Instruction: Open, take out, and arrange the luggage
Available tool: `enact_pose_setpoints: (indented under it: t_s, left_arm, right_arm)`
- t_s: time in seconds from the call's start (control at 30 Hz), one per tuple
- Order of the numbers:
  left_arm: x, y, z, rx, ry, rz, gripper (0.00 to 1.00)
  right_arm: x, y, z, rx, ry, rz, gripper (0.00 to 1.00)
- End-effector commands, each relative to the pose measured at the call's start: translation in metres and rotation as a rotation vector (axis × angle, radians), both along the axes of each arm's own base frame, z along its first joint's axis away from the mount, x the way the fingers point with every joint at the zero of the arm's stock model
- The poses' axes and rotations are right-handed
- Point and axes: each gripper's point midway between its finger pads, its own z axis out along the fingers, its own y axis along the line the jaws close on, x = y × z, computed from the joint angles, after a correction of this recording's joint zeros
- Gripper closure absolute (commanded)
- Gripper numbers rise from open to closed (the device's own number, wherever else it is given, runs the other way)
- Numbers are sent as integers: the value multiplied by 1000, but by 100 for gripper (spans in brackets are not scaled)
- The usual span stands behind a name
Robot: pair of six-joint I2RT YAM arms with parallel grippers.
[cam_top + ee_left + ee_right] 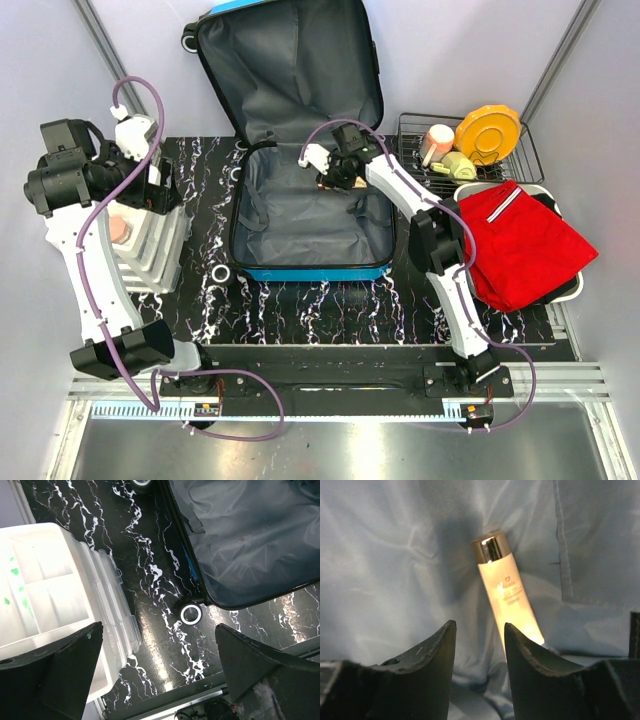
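Right claw [480, 625] by slim gold-capped cylindrical bottle [505, 595].

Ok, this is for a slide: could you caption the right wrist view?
Right pincer hovers by a gold-capped cream bottle on the grey fabric inside the luggage.

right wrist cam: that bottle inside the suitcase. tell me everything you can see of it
The bottle is a slim, pale cream cylinder. It looks like translucent plastic and glows under the light. It has a shiny gold cap, fitted on, and small unreadable print on its side. It rests tilted against the grey fabric lining of the open suitcase, with the cap end pointing up and slightly left in that view. Its lower end is hidden behind one finger of the right gripper, so contact cannot be told.
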Motion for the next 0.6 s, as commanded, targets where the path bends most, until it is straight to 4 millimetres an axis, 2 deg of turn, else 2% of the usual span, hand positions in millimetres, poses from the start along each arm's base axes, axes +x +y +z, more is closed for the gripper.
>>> enact_pose_setpoints:
  t_s: [0.0,0.17,0.37,0.57]
  left_arm:
    - [-12,-14,-5,-40,34,-15,1]
    - [-15,-14,-8,-14,25,-16,1]
    - [-15,-14,-8,-1,11,-12,1]
    - [-21,-18,-15,-17,20,-18,1]
  right_arm:
    - [30,9,-2,-47,-155,-15,51]
    - [52,1,-18,-129,-243,-25,52]
    - [45,9,-47,-137,-207,58,48]
    - [53,11,-64,-147,-232,44,46]
